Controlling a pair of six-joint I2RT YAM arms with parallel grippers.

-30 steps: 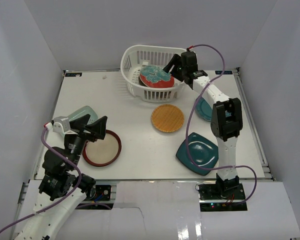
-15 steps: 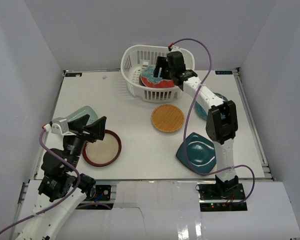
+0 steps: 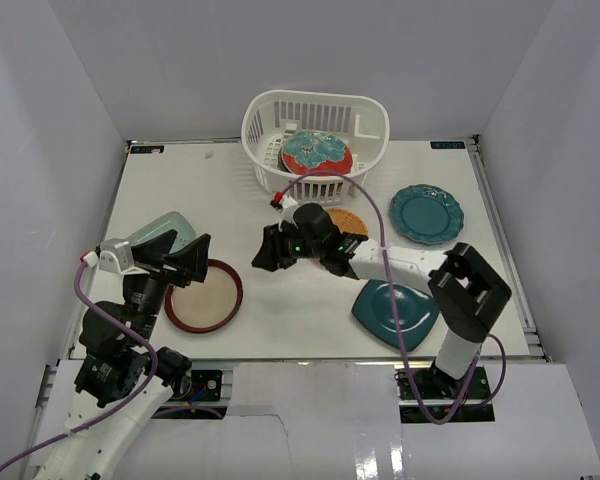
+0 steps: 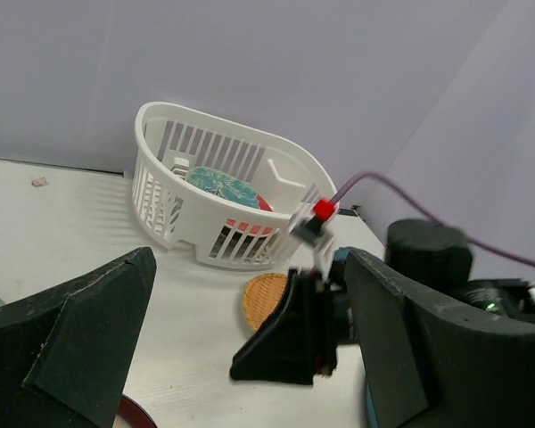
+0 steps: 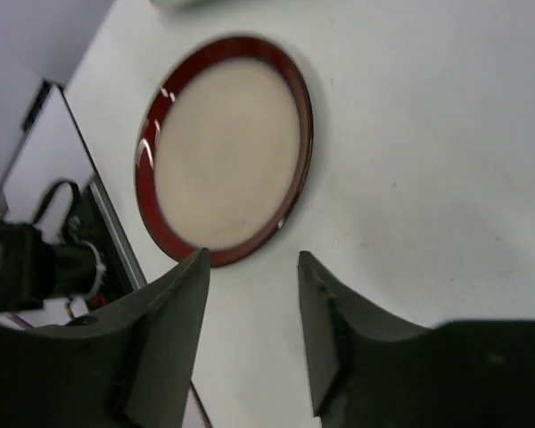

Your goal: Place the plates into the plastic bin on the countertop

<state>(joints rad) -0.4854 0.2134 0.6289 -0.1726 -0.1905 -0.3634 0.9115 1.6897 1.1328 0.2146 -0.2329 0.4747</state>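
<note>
While the right claw (image 3: 262, 252) hangs low over the countertop (image 3: 280, 315), its fingers stand partly apart and empty, with the red-rimmed beige plate (image 5: 223, 160) lying flat just ahead of their tips. The left claw (image 3: 175, 258) is spread wide, holding nothing, high above the countertop. The plastic bin (image 3: 265, 110) sits well behind the right claw, with the floral plate (image 3: 317, 153) inside.

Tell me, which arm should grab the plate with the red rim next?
Likely right: the left fingers hang open high above the countertop, away from the red-rimmed plate. The right fingers, open too, point at it, and only bare countertop lies between.
</note>
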